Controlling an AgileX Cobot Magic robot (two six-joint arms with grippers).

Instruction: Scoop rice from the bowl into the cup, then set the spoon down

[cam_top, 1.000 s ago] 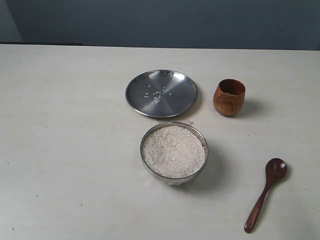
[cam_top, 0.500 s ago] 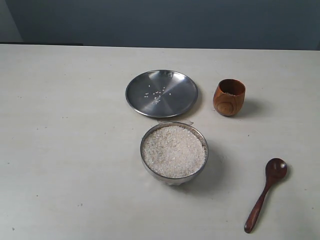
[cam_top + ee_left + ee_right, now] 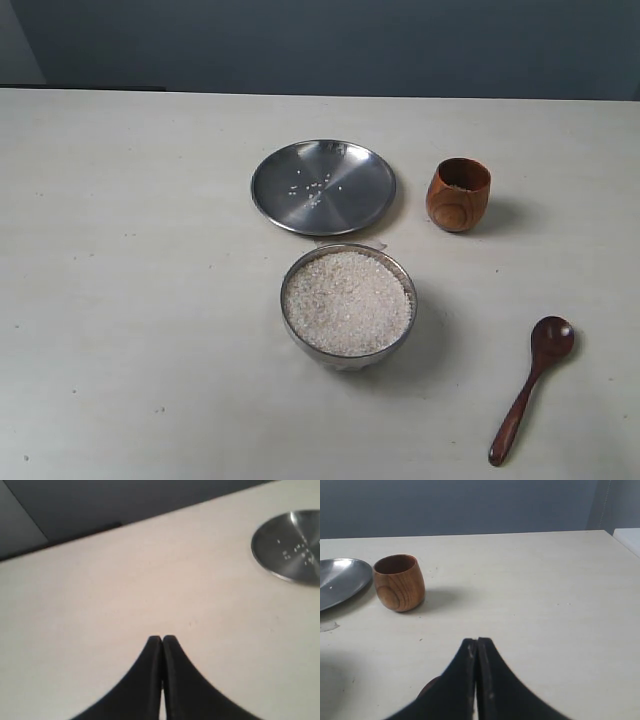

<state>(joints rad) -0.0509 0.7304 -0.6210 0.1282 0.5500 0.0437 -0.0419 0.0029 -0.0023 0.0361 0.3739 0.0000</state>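
The steel bowl [image 3: 395,338] stands mid-table, heaped with white rice [image 3: 347,301]. Behind it to the right is the small wooden cup [image 3: 458,195], upright, also seen in the right wrist view [image 3: 399,582]. The dark wooden spoon [image 3: 530,388] lies flat near the front right, round end away from the front edge; a sliver of it [image 3: 427,687] peeks from behind my right gripper [image 3: 476,641]. That gripper is shut and holds nothing. My left gripper [image 3: 162,638] is shut too, over bare table. Neither gripper shows in the exterior view.
A flat steel plate [image 3: 323,186] with several stray grains lies behind the bowl, and it shows in the left wrist view [image 3: 292,546] and at the edge of the right wrist view [image 3: 340,581]. A dark wall runs behind the table's far edge.
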